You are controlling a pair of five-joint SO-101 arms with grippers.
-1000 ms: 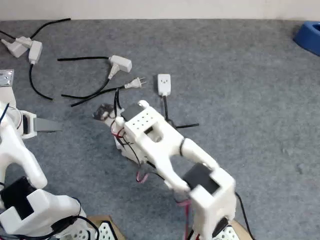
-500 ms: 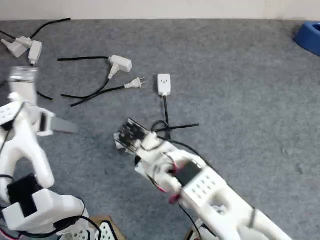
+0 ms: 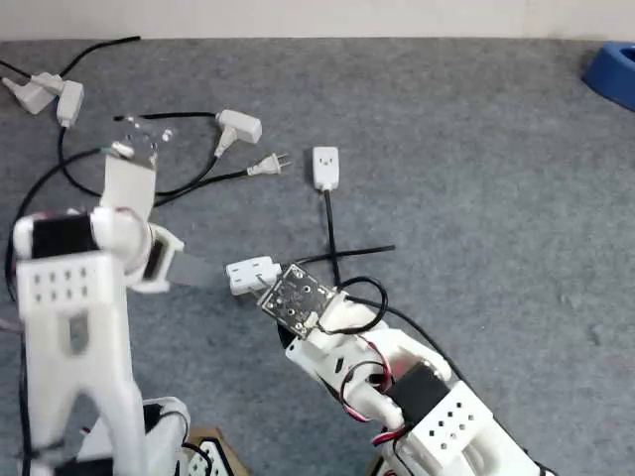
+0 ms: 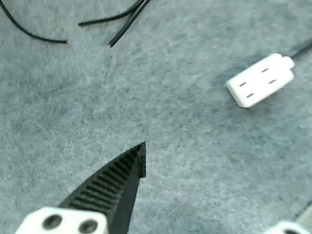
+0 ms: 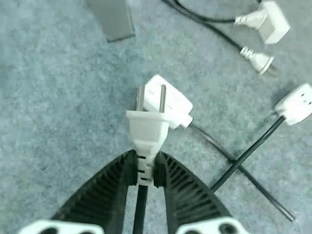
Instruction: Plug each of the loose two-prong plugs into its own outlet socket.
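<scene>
My right gripper (image 5: 145,168) is shut on the cord end of a white two-prong plug (image 5: 147,127). Its prongs point at a white outlet socket (image 5: 169,101) lying just ahead on the grey carpet, with a small gap between them. That socket (image 3: 251,275) lies at the table's middle, between both arms. My left gripper (image 3: 193,270) is open just left of it, and its black finger (image 4: 119,183) hangs above the carpet with the socket (image 4: 261,80) ahead. A second socket (image 3: 325,167) and a loose plug (image 3: 268,166) lie farther back.
A white socket with a plug (image 3: 239,126) already in it, each with a black cord, lies at the back left. Two joined white pieces (image 3: 48,95) sit in the far left corner. Black cords (image 3: 342,250) cross near the middle. A blue object (image 3: 612,72) is at the far right edge.
The right arm has raised and tilted its gripper, uncovering the middle socket. The left arm has swung in from the left edge toward that socket.
</scene>
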